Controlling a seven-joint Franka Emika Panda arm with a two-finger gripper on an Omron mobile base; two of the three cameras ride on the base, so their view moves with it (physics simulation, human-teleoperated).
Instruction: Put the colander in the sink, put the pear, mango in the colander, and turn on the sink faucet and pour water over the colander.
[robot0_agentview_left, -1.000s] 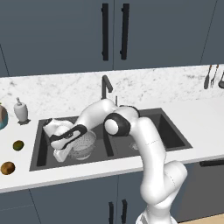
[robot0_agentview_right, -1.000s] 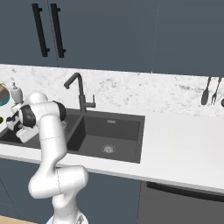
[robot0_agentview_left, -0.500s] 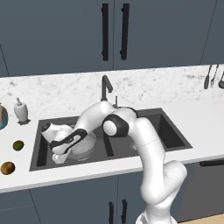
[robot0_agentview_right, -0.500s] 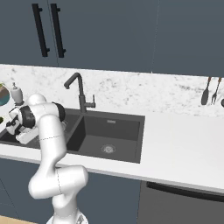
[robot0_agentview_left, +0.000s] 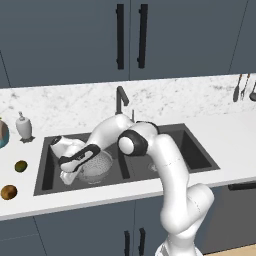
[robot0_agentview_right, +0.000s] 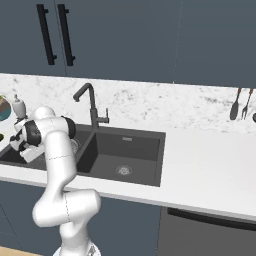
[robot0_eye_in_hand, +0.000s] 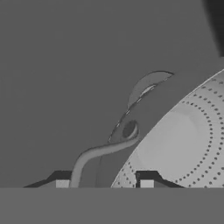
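The silvery pierced colander (robot0_agentview_left: 98, 166) rests on the floor of the left basin of the dark double sink (robot0_agentview_left: 186, 150). In the hand view its rim and wire handle (robot0_eye_in_hand: 101, 151) run between my fingertips. My gripper (robot0_agentview_left: 67, 178) is low at the colander's left edge and open, straddling the rim (robot0_eye_in_hand: 104, 183), with small gaps on both sides. Two fruits lie on the counter left of the sink: a small greenish one (robot0_agentview_left: 20, 166) and an orange-brown one (robot0_agentview_left: 8, 191). The dark hooked faucet (robot0_agentview_left: 120, 98) (robot0_agentview_right: 89, 98) stands behind the divider, and no stream falls from it.
A white soap dispenser (robot0_agentview_left: 23, 125) and part of a bowl (robot0_agentview_left: 1, 134) stand on the counter at the back left. Utensils (robot0_agentview_left: 239, 88) hang on the wall at the far right. My arm arches over the sink divider, and the right basin (robot0_agentview_right: 127, 152) holds only its drain.
My hand has sunk slightly, toward the front left of the left basin. The colander has shifted slightly to the right.
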